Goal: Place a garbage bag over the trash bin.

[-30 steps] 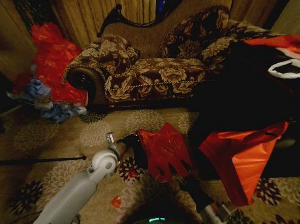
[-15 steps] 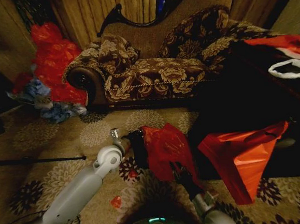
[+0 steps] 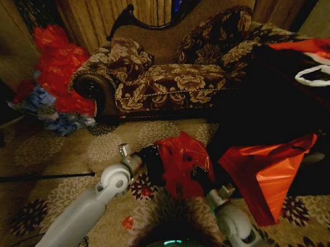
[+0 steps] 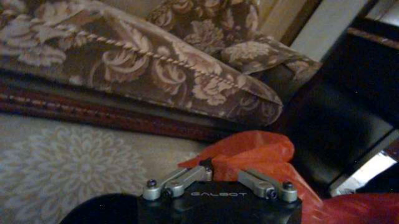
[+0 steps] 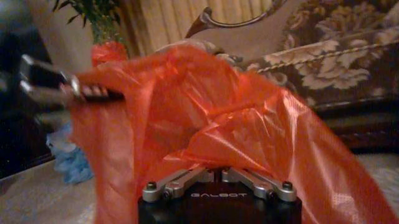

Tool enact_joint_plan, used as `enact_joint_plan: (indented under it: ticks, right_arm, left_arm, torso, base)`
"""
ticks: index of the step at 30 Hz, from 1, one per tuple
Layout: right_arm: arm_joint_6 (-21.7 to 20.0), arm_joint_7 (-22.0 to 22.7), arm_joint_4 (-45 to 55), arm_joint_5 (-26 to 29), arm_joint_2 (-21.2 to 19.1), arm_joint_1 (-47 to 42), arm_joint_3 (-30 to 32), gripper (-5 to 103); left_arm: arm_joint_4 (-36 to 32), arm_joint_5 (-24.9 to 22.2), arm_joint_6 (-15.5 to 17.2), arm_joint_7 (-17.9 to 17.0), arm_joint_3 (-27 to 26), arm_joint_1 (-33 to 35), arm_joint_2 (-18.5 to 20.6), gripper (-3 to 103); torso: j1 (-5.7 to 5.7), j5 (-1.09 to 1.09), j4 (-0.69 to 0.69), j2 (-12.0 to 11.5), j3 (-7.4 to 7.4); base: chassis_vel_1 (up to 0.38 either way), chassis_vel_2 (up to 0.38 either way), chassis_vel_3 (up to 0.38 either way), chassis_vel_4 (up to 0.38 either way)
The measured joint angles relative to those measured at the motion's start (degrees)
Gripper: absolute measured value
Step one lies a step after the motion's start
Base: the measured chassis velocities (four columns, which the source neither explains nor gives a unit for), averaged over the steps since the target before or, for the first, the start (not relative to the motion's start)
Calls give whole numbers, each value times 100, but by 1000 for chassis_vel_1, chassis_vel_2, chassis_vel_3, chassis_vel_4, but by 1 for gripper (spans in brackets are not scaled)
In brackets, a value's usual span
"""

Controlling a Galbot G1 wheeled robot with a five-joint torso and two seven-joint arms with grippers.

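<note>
The right gripper (image 3: 199,174) has moved sideways and slightly down, and shut on the red bag (image 3: 179,159).

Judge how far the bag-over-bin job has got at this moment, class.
Done: the garbage bag is picked up and spread between both hands. In hand: the left hand grips one edge, the right hand is shut on the other, holding the film above the carpet. Left: getting it over the trash bin, whose place under the film I cannot tell.

Head view looks down at the sofa (image 3: 173,77); both wrist views face it close.
</note>
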Motion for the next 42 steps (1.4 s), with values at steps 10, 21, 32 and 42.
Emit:
enact_joint_plan:
  ticks: [10, 21, 32, 42]
  right_arm:
    - [-225, 200, -467, 385, -69, 1396, -768, 0]
    - [-384, 282, -1403, 489, 107, 2446, -1317, 0]
    - [-452, 206, -2900, 480, 520, 3531, -2157, 0]
    - [-482, 129, -3580, 440, 778, 3757, -2453, 0]
  left_arm:
    - [-1013, -712, 34, -374, -460, 2, 680, 0]
    - [-986, -1120, -115, -985, -593, -74, 600, 0]
    - [76, -1204, -328, -1139, -390, -135, -219, 0]
    - [389, -1259, -388, -1468, -319, -104, -619, 0]
  torso:
    - [0, 1, 1, 0, 0]
    - [0, -1, -1, 0, 0]
    - [1, 0, 0, 0, 0]
    - [0, 0, 0, 0, 0]
  base:
    - [0, 0, 0, 0]
    - [0, 0, 0, 0]
    - [0, 0, 0, 0]
    - [0, 0, 0, 0]
